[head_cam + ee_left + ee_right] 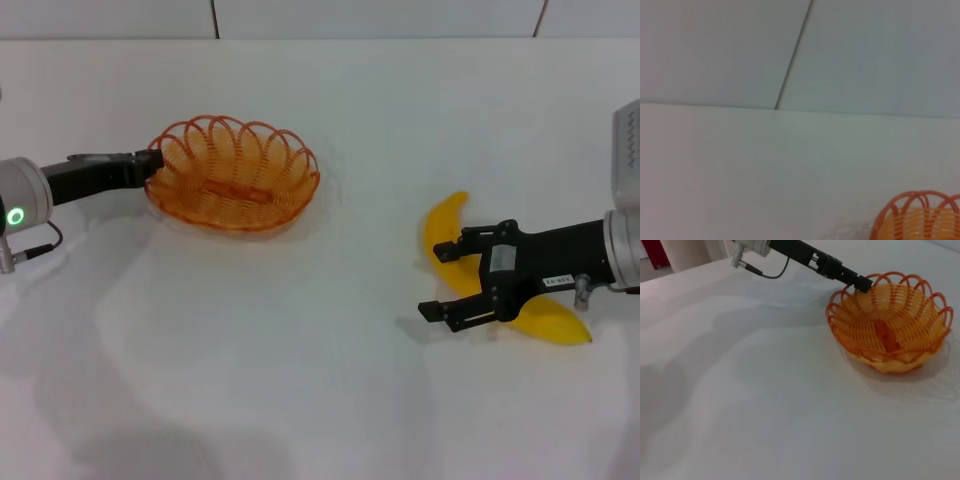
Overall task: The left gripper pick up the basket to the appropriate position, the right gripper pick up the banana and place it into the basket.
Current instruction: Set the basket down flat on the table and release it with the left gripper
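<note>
Orange wire basket [232,175], scalloped rim, yellow curved banana [445,228]

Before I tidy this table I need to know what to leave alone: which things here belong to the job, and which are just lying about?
Part of the job:
- basket, its rim at the left gripper
- banana, lying under the open right gripper

Just lying about:
- nothing else on the table that shows in these views

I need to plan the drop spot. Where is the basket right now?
In the head view the basket sits on the table's left side, with the left end effector at its rim; the banana lies far off to the right.
</note>
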Controlling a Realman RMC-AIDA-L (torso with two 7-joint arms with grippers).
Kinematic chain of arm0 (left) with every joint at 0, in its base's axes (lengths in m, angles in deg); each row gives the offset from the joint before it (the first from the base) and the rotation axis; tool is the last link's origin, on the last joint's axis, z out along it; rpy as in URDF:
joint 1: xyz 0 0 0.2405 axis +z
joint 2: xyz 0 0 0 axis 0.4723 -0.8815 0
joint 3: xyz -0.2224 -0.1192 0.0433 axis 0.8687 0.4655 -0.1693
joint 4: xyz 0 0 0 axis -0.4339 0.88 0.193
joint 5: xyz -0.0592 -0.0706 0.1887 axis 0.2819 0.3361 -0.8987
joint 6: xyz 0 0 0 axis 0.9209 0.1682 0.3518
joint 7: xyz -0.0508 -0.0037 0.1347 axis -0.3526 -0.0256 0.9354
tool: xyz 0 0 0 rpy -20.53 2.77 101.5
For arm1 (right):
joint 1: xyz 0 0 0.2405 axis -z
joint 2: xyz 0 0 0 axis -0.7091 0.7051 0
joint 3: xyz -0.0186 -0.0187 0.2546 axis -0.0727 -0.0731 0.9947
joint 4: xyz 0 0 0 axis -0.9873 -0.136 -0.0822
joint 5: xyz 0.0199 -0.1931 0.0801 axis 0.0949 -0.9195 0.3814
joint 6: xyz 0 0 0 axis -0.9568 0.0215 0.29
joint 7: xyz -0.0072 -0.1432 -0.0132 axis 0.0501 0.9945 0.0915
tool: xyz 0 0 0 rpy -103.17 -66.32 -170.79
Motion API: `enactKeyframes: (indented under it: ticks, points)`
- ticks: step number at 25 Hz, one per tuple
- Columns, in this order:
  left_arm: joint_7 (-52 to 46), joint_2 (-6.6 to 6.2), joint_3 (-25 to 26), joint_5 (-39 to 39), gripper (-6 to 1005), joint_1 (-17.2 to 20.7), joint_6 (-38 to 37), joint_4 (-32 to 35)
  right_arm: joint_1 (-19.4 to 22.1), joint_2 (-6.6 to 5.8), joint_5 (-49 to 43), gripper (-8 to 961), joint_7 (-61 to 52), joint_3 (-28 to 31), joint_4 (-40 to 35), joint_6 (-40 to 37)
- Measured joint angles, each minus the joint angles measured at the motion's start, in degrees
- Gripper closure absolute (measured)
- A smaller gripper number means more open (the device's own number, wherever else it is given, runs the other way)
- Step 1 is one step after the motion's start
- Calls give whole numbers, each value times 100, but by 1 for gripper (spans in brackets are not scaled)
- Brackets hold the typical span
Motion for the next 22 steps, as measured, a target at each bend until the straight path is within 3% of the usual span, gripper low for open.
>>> enactKeyframes:
  ticks: [2, 18, 22]
  points:
    - [49, 1, -9, 0, 929, -6, -7, 0, -4, 0, -1, 77, -5, -22, 0, 0]
    - [525, 20, -43, 538, 602, 118, -332, 28, -48, -3, -4, 77, 6, -12, 165, 133]
    - [648, 20, -43, 580, 441, 195, -362, 71, -33, -6, 29, 77, 11, 27, 135, 149]
